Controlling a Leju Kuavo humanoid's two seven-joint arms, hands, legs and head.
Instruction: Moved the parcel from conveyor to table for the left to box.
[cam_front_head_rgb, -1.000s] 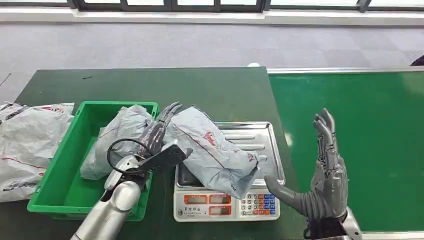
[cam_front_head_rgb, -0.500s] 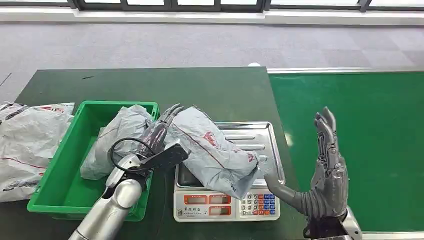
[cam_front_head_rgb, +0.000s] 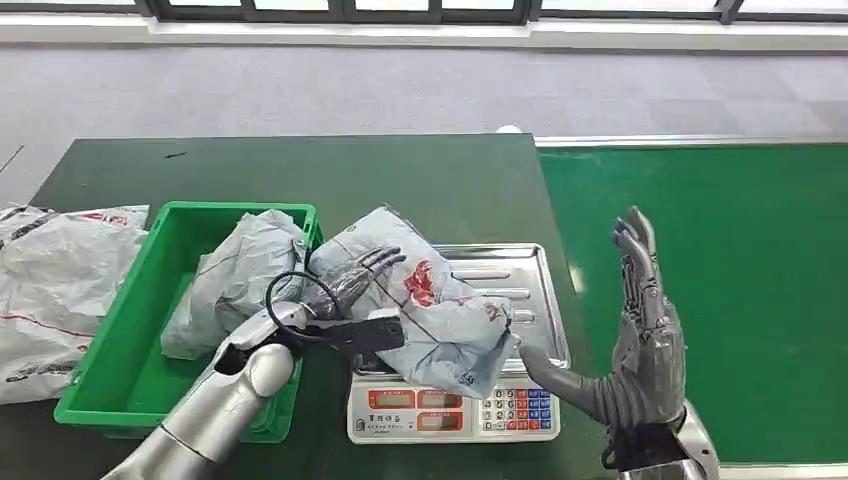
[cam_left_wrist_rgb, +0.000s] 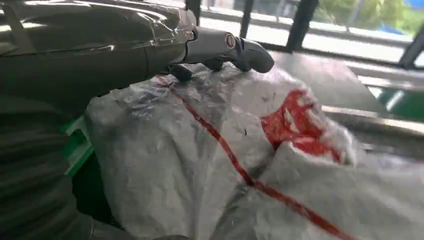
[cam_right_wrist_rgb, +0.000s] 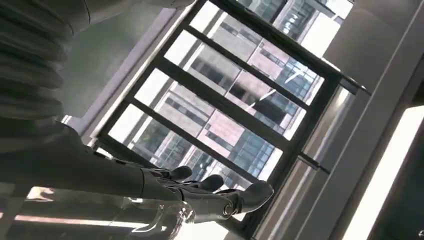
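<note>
**Left hand settles onto the parcel on the scale**

The left hand (cam_front_head_rgb: 352, 283) has swung down from the parcel's far edge and now lies across the top of the grey parcel (cam_front_head_rgb: 420, 300), fingers spread flat over the wrinkled plastic; the left wrist view shows a fingertip (cam_left_wrist_rgb: 250, 52) pressing into the bag. It rests on the parcel rather than clasping it, so I judge the lift into the box has not begun. The parcel itself sits where it was, draped over the scale (cam_front_head_rgb: 455, 400), one end leaning toward the green bin (cam_front_head_rgb: 110, 370).

The right hand (cam_front_head_rgb: 640, 340) stands upright beside the scale, fingers straight and apart, holding nothing; it has drifted slightly inward. The parcel is off the green conveyor (cam_front_head_rgb: 720, 280), so the right arm's part looks done.

Another grey bag (cam_front_head_rgb: 235, 280) already lies in the bin, taking up much of the room there. More bags (cam_front_head_rgb: 55, 290) lie on the table left of the bin. The bin's near wall stands between parcel and bin floor.
</note>
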